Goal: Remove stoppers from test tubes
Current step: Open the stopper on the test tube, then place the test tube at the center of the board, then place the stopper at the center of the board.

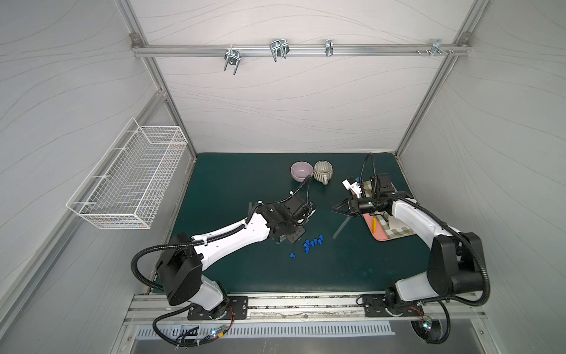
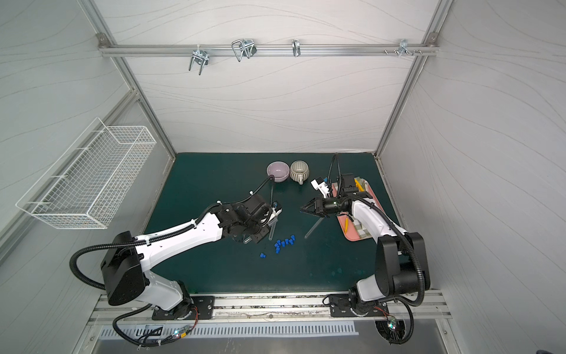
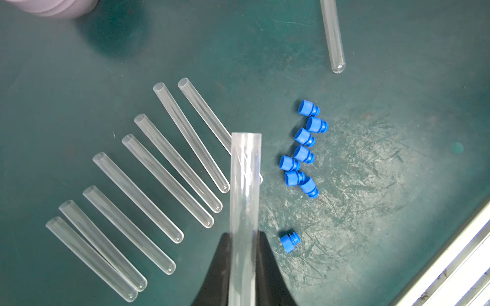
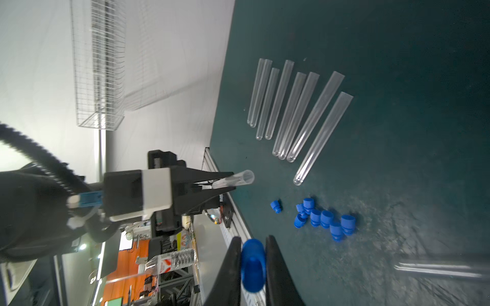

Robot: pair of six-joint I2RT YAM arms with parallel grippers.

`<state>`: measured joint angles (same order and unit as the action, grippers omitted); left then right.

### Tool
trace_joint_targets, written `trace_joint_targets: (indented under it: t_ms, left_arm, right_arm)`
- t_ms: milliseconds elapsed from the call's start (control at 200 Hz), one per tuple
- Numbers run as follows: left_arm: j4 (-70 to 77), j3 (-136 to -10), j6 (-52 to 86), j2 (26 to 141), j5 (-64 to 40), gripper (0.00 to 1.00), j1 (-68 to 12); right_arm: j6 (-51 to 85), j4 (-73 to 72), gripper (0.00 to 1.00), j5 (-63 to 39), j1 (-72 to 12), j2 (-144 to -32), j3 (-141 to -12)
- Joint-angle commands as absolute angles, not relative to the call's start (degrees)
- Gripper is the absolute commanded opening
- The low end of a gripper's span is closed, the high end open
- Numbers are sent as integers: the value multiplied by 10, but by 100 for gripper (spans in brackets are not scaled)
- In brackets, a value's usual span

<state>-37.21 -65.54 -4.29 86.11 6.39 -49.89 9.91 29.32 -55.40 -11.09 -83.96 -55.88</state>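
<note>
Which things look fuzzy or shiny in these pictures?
Right wrist view: the stopper near the lens is soft, and a lying test tube smears into bright streaks. Left wrist view: the held tube looks a bit blurry, the bowl edge is fuzzy, and light gleams off the scuffed mat.

stoppers [image 2: 284,242]: clustered on mat [image 2: 306,269] (one apart) | test tube [image 2: 311,230]: lying near right tool [image 2: 301,209]
</note>
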Motion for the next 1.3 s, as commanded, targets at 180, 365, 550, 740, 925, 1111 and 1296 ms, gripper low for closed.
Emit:
trace_joint_targets:
  t_ms: [180, 365, 550, 740, 925, 1111, 1296]
  left_arm:
    - [-333, -716, 78, 901, 27, 8, -457]
    - [-314, -779, 154, 976, 50, 9, -456]
    - [-304, -836, 193, 1058, 59, 9, -456]
    - [-294, -865, 207, 1119, 57, 10, -457]
    - [-286, -875, 217, 1154, 57, 10, -464]
    - [-279, -877, 238, 1179, 58, 10, -472]
    - [-271, -881, 251, 1202, 68, 11, -475]
  right_arm:
    - [48, 365, 3, -416, -161, -877, -546]
    - [65, 353, 3, -351, -204, -904, -526]
    - [63, 359, 3, -306, -228, -944, -534]
    - [55, 366, 4, -280, -239, -965, -542]
    - [54, 360, 5, -284, -251, -987, -544]
    - [55, 346, 6, -305, -251, -1004, -541]
    - [55, 339, 9, -315, -250, -1012, -540]
